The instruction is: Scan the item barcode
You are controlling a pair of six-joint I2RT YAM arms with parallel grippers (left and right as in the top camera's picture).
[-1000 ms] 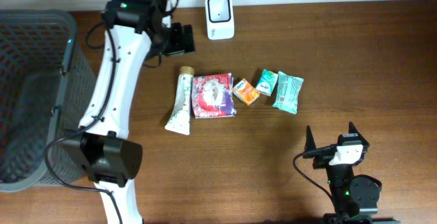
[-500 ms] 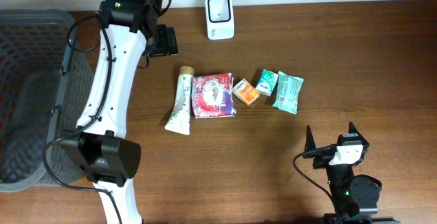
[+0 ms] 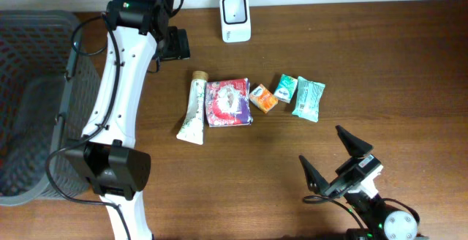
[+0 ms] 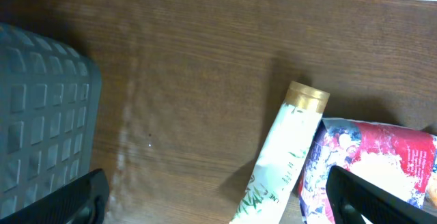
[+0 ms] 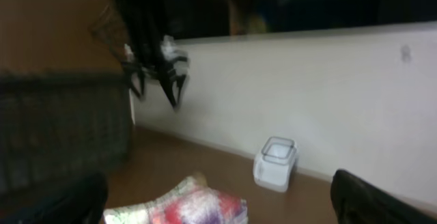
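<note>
A grey basket [image 3: 33, 86] sits at the far left of the table [image 3: 409, 50]. The left gripper [image 3: 178, 44] hangs empty with its jaws spread wide, just behind the tube [image 3: 193, 108]. The tube, a red packet [image 3: 229, 102], an orange box [image 3: 263, 99] and two green packets [image 3: 308, 98] lie in a row, with the white scanner [image 3: 235, 19] behind them. At the front right, the right gripper [image 3: 319, 144] gapes wide and holds nothing.

Left arm [image 3: 121, 86] on screen now: long white shells, chunky black joint housings at top and bottom, and a small green light [image 3: 134, 6] glowing on the upper housing. Black cables [image 3: 62, 159] loop off its side and curl around the lower joint. The left tool [image 3: 175, 44] is a boxy black block. Over to the right arm [image 3: 387, 222]: round black base with a green dot, a white block above it and a thin black lead. The right tool [image 3: 324, 150] shows two black pointed fingers [image 3: 349, 139].
</note>
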